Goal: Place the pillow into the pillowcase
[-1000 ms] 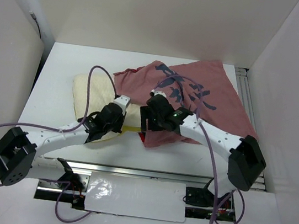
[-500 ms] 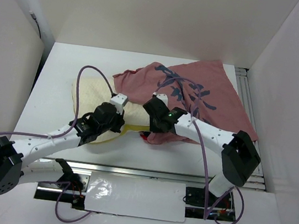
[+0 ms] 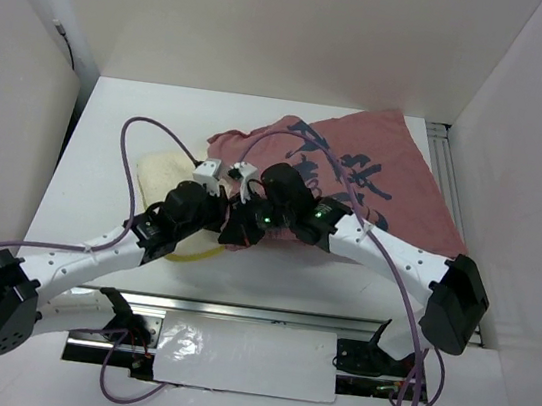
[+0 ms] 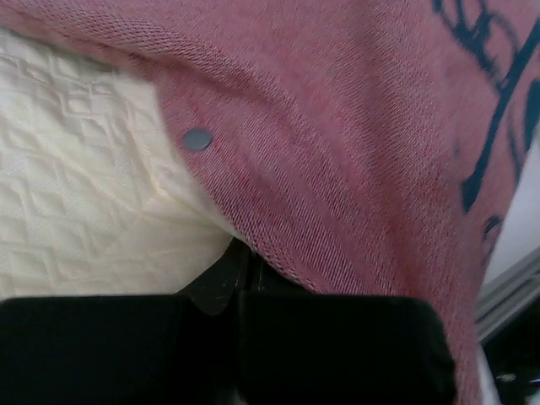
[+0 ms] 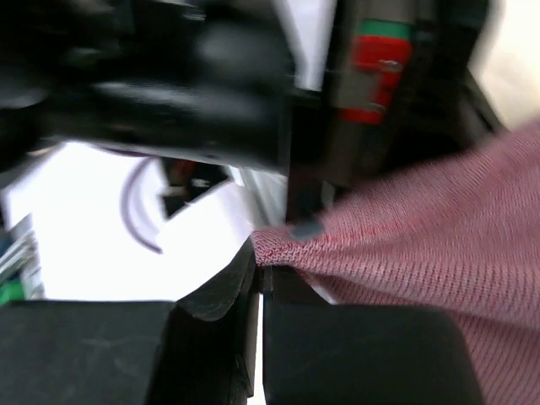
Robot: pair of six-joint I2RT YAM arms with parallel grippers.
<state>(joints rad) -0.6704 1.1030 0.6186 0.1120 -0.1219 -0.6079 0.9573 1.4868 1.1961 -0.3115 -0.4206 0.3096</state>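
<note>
Clamping left gripper (image 4: 240,263) and right gripper (image 5: 260,263) on dull-pink, dark-lettered pillowcase (image 3: 356,175) hem; quilted cream pillow (image 3: 159,172) peeking out at nine o'clock.

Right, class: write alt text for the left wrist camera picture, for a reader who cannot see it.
The left gripper pinches the hem of a dull red pillowcase that lies over a cream quilted pillow. A small grey stud sits near the hem, and dark brush marks run down the right side.
</note>
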